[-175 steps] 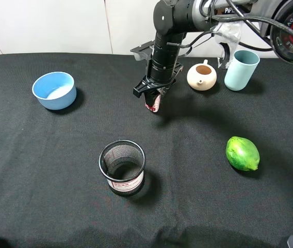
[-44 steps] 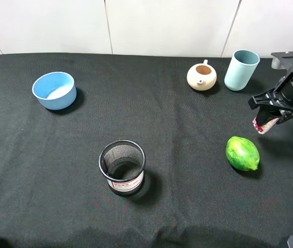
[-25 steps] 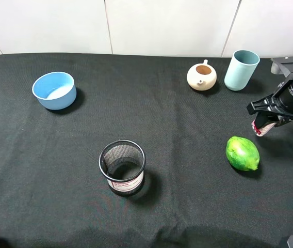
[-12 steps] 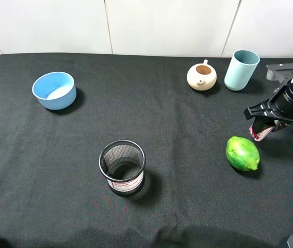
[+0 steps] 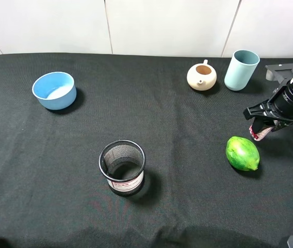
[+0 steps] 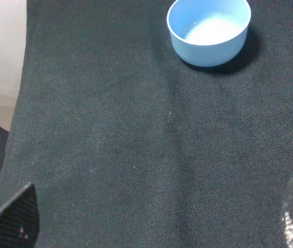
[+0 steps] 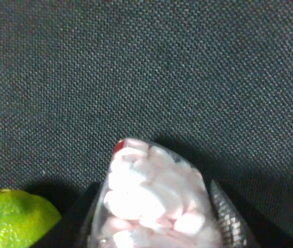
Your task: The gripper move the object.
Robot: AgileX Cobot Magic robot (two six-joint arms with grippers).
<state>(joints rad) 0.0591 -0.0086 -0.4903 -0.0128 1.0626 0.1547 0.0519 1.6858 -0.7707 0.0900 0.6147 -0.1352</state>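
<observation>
My right gripper, black with a dark cylindrical body, is at the right side of the table, shut on the small clear packet of white-and-pink sweets with the red edge. The packet hangs low over the black cloth, just behind and to the right of the green lime. In the right wrist view the packet fills the space between the fingers, its shadow close beneath it, and the lime is beside it. My left gripper is open and empty, with only its fingertips showing.
A cream teapot and a pale blue cup stand at the back right. A blue bowl sits at the back left and also shows in the left wrist view. A black mesh cup stands front centre.
My right gripper carried the packet from the table's middle back to the right side. Over the last second it held still.
</observation>
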